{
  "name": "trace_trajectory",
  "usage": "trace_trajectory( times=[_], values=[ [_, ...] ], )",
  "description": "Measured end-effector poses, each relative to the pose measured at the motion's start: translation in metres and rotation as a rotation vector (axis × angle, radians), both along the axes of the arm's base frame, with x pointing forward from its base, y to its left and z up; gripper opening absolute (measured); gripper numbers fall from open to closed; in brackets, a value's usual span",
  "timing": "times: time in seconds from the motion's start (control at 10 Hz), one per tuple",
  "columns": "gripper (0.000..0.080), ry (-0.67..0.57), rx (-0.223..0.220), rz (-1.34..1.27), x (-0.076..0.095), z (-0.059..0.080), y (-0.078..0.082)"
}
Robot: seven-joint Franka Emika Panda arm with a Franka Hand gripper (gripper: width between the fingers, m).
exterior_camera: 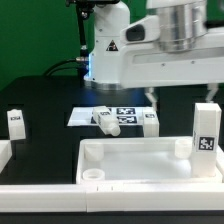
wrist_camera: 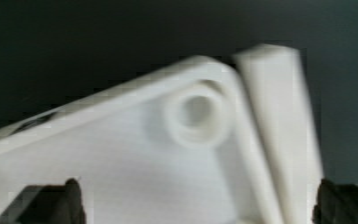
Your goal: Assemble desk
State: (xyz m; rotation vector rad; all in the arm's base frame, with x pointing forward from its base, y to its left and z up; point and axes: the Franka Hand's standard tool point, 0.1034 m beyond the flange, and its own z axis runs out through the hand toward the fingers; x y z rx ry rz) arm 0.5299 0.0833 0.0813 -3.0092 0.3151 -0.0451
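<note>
One leg fitted so far: the tabletop (exterior_camera: 140, 146) has empty sockets (exterior_camera: 93, 174), legs (exterior_camera: 105, 122) lie loose at its 12 o'clock; gripper (wrist_camera: 190, 205) spread, empty.

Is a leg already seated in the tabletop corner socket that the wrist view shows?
No, the round socket in the tabletop corner is empty, showing only its hollow.

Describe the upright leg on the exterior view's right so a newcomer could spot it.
Start at the big white tabletop in the foreground. By its near corner on the exterior view's right stands the leg, tag facing the camera. It is upright, unlike the legs lying on the marker board.
</note>
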Motion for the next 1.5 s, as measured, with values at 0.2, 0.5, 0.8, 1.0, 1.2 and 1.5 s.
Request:
trace_trajectory(
  times=[0.2,0.5,0.8,1.0,1.2,1.5],
  values=[
    [0.0649,-0.028,-0.018,0.121,-0.001,-0.004,-0.002],
    [0.0649,-0.004,-0.015,0.146,-0.005,-0.006,-0.004],
    [0.0649,0.28,0.067,0.157,-0.045,-0.018,-0.014],
    [0.0649,0.397,0.063,0.145,-0.051,-0.02,-0.01],
    [0.0649,0.53,0.089,0.141,-0.055,-0.022,-0.012],
    [0.0649,0.826,0.082,0.105,-0.066,-0.035,-0.018]
  ],
)
